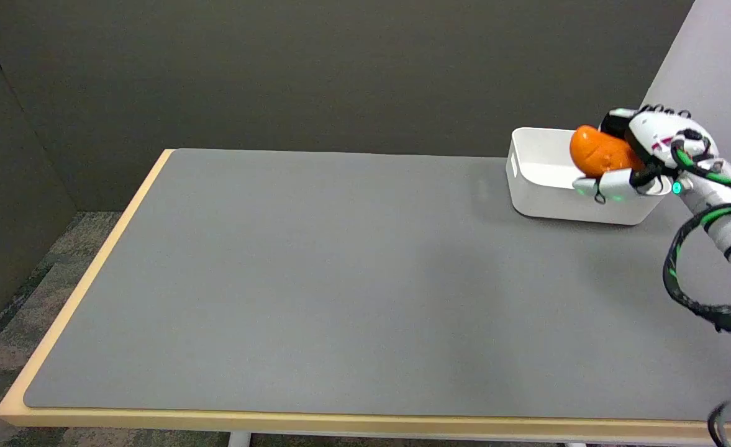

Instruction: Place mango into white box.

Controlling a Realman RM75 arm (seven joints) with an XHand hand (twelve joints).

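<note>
An orange mango [600, 153] hangs over the open top of the white box [536, 186], which stands at the far right of the table. My right hand [644, 155] holds the mango from its right side, fingers wrapped above and below it. The mango sits above the box's right half; whether it touches the box I cannot tell. The hand covers the box's right end.
A grey mat [340, 279] covers the table, with a pale wooden edge [86, 279] along the left and front. A black and green cable [682, 273] loops down from my right arm at the lower right. A dark wall stands behind.
</note>
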